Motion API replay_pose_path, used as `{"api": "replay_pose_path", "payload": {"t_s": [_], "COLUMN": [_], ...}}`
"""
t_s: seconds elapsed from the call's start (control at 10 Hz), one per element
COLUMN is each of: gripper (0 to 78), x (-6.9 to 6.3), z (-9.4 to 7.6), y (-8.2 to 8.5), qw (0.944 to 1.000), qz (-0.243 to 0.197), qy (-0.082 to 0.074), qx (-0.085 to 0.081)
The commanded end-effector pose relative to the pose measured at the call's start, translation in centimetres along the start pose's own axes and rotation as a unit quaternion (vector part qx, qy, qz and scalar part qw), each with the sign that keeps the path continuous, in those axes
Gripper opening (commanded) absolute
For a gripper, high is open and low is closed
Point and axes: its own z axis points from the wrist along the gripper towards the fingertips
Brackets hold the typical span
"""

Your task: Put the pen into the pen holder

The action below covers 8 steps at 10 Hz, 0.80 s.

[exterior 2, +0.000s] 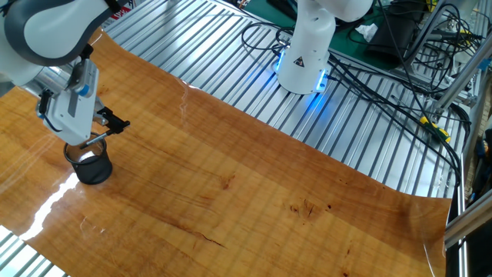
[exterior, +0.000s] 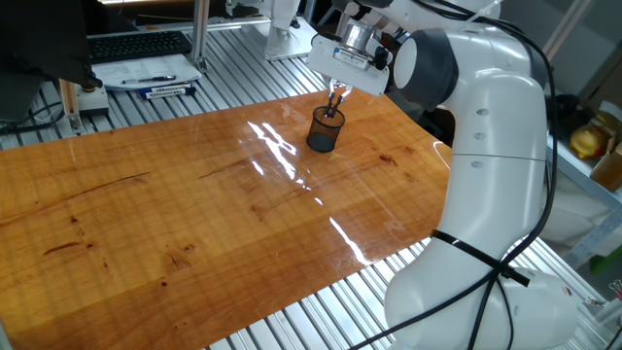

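Up by the table's point(exterior: 146, 214) far edge, the gripper point(exterior: 336, 95) hangs just above the holder point(exterior: 326, 129); its fingers look closed on the pen point(exterior: 335, 102), whose tip dips into the cup. Seen from the other side, the pen point(exterior 2: 95, 141) slants across the holder's point(exterior 2: 90, 165) rim under the gripper point(exterior 2: 79, 141).

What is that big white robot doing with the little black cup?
The robot arm has its claw right above the pen holder, a small black mesh cup standing on the wooden table. A thin dark pen sticks out near the cup's rim in the other fixed view. The claw is still gripping it. The pen looks about to end up in the cup.
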Motion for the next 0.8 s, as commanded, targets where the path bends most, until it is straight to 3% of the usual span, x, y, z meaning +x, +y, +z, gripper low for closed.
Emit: {"api": "replay_pose_path", "payload": {"t_s": [0.1, 0.2, 0.3, 0.8], "gripper": [1.1, 1.1, 77.4, 77.4], "x": [0.02, 0.02, 0.02, 0.02], "z": [-0.17, -0.17, -0.17, -0.17], "y": [-0.02, -0.02, -0.02, -0.02], "qw": [1.0, 1.0, 1.0, 1.0], "qz": [0.002, 0.002, 0.002, 0.002], "qy": [-0.002, -0.002, -0.002, -0.002], "qx": [0.0, 0.0, 0.0, 0.0]}}
